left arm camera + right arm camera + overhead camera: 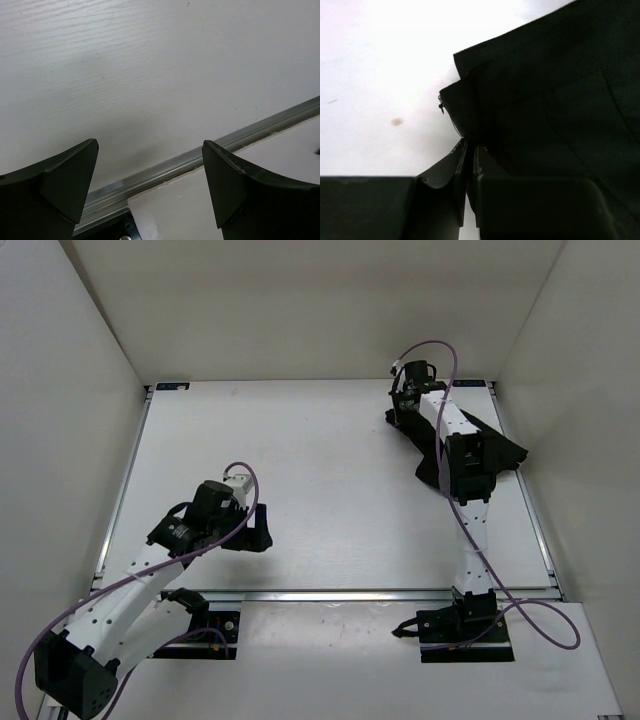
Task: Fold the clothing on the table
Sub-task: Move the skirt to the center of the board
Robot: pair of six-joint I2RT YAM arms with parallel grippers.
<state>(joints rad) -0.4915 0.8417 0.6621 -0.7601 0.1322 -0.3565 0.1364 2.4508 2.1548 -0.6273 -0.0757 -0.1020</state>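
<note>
Right gripper (468, 146) is pinching a corner of the clothing (545, 100), which is lying at two o'clock on the counter (300, 440). Left gripper (149, 150) is hanging wide, empty. Such a shallow bite is risking slippage during lifting.

White walls (320, 300) stand on 3 sides; a pale shelf (330, 640) lies at the near edge.
</note>
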